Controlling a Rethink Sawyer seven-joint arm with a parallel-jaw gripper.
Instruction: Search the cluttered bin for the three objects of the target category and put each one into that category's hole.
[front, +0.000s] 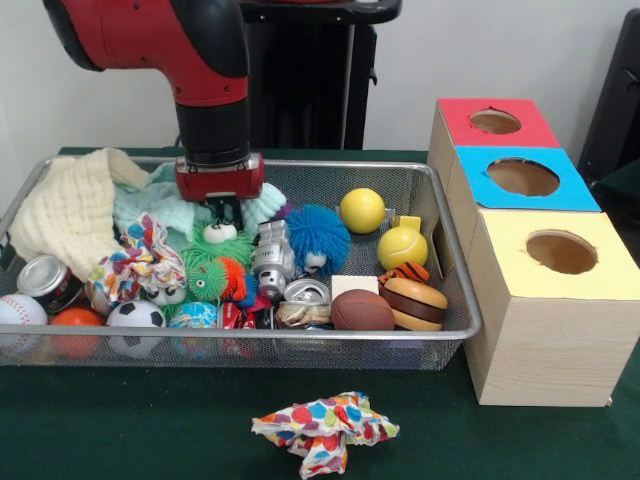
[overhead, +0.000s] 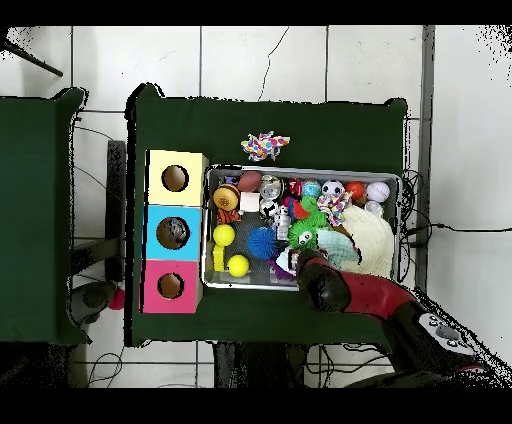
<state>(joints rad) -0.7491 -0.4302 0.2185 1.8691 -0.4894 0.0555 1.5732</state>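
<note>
Green-clothed counter (front: 150, 430) over white floor tiles (overhead: 250, 60); tool (front: 222, 214) lowered into the mesh bin (front: 455, 300), grip unreadable, just above the green fuzzy toy (front: 212, 268) left of the holed boxes (front: 540, 250).

**Mesh, Cloth, Rubber and Wood**

You see a bin (front: 455, 300) of fine metal mesh with a shiny wire rim, standing on matt green felt-like table cover (front: 120, 430). At its 10 o'clock corner lies a cream towel (front: 70, 205), soft and ribbed. The spiky balls, blue (front: 318, 235) and green (front: 215, 262), look rubbery. The yellow ball (front: 362, 210) is smooth and glossy; the tennis ball (front: 402, 247) fuzzy. The can (front: 45, 280) is bright metal. The boxes (front: 545, 330) show pale wood grain.
</note>
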